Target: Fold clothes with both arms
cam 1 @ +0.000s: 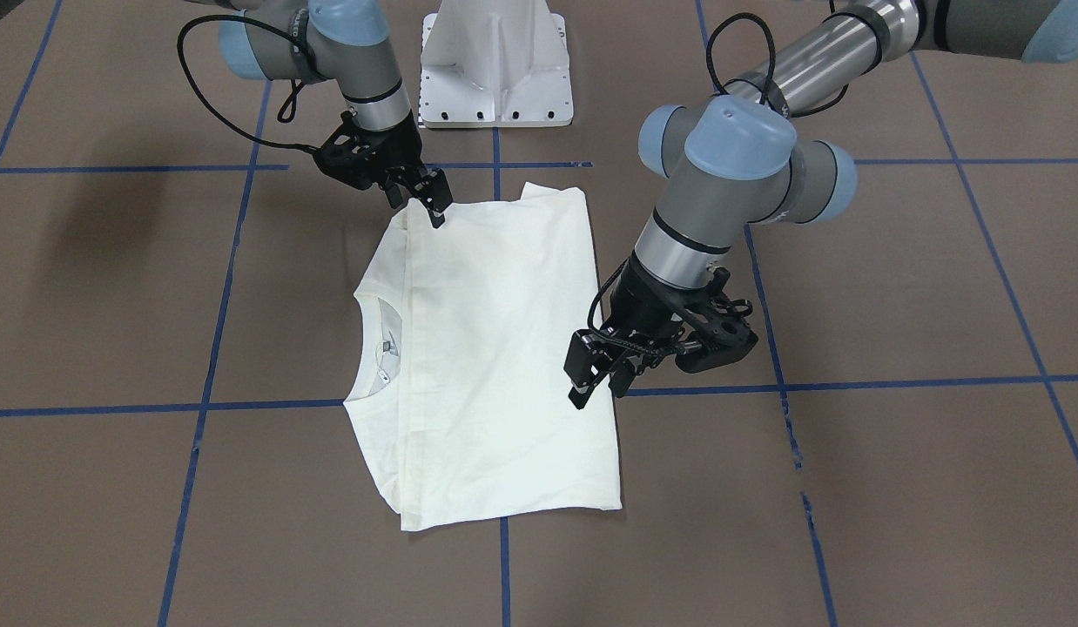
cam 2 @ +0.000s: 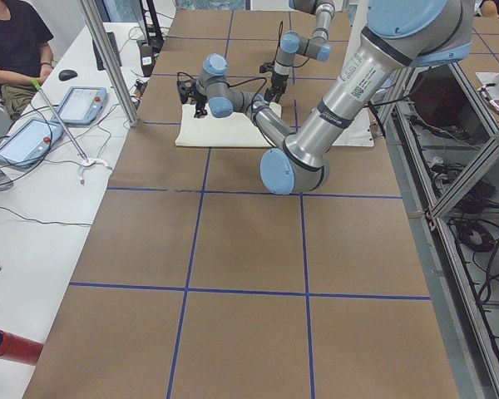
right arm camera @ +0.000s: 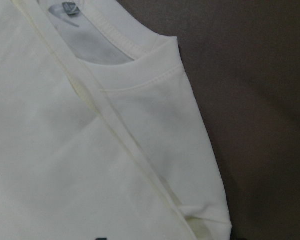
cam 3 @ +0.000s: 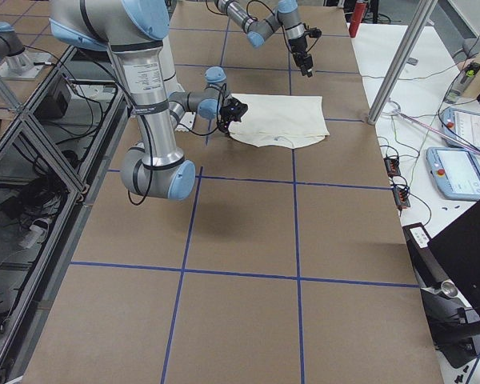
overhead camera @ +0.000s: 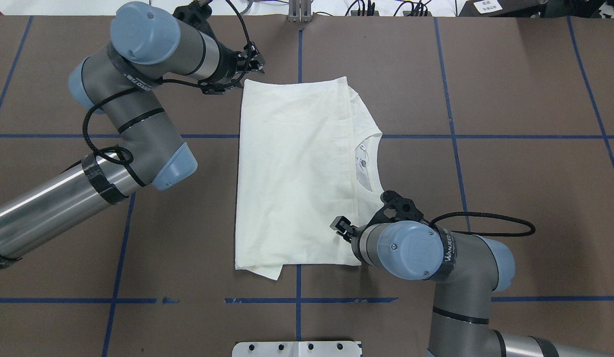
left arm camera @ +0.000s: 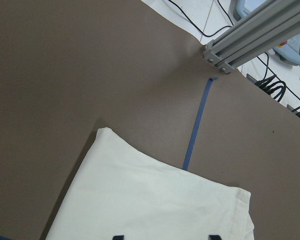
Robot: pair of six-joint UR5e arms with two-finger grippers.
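The cream-white long-sleeved T-shirt (overhead camera: 292, 173) lies folded at the centre of the desk (overhead camera: 510, 198), plain side up, with its neckline (overhead camera: 369, 158) facing the right of the overhead view. I read the left gripper (overhead camera: 251, 62) as released: its fingers stand apart above the shirt's upper left corner, holding nothing. The right gripper (overhead camera: 340, 227) sits over the lower right part of the shirt, just below the neckline. Its fingers also look spread and grasp no fabric.
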